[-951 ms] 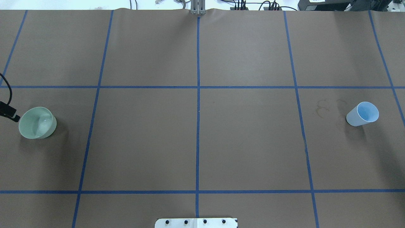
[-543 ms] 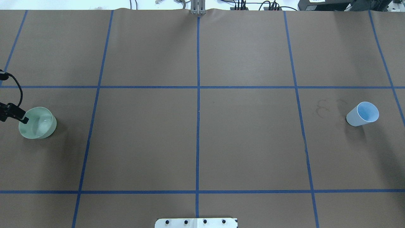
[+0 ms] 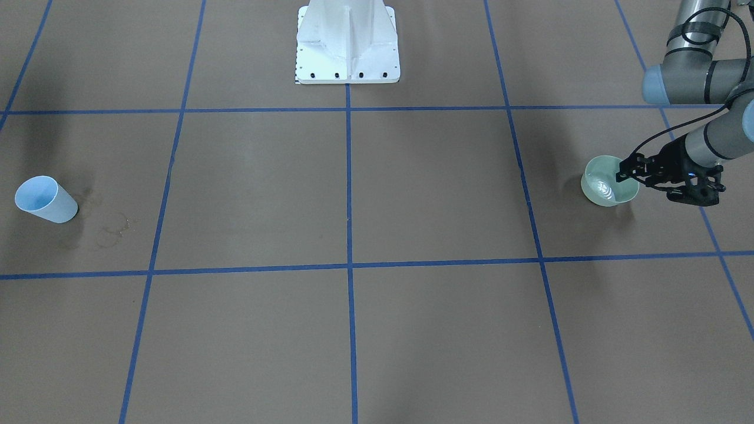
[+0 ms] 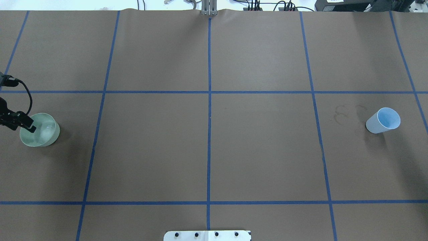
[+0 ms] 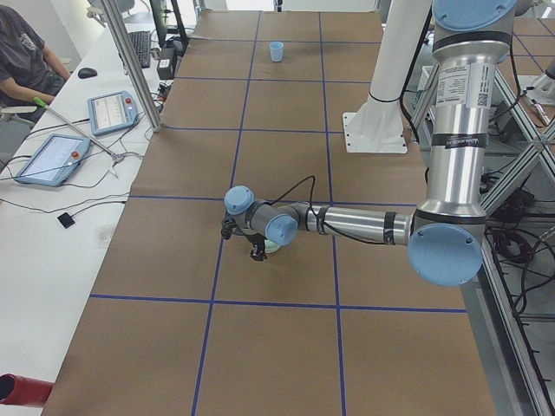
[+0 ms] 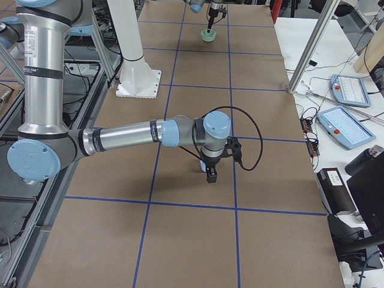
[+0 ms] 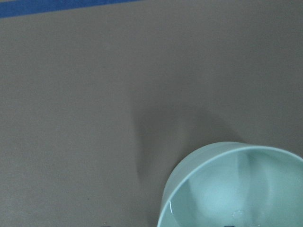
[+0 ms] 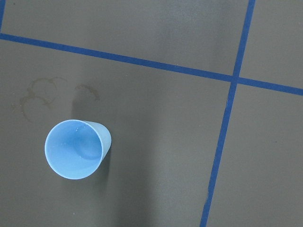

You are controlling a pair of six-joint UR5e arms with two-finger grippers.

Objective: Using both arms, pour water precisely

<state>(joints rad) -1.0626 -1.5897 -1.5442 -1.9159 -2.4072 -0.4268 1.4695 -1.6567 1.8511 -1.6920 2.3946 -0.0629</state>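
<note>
brown paper is covering the desk (image 4: 150,150). the left claw (image 3: 623,172) is reaching over the rim of the green bowl (image 4: 43,135); gripping or not, i cannot tell. water (image 3: 602,187) is glinting in it, so a shallow pinch is risking a slip and spill. far right of the bowl, the blue cup (image 4: 381,122) is standing and the right claw (image 6: 211,174) is hovering, gap unreadable.
</note>
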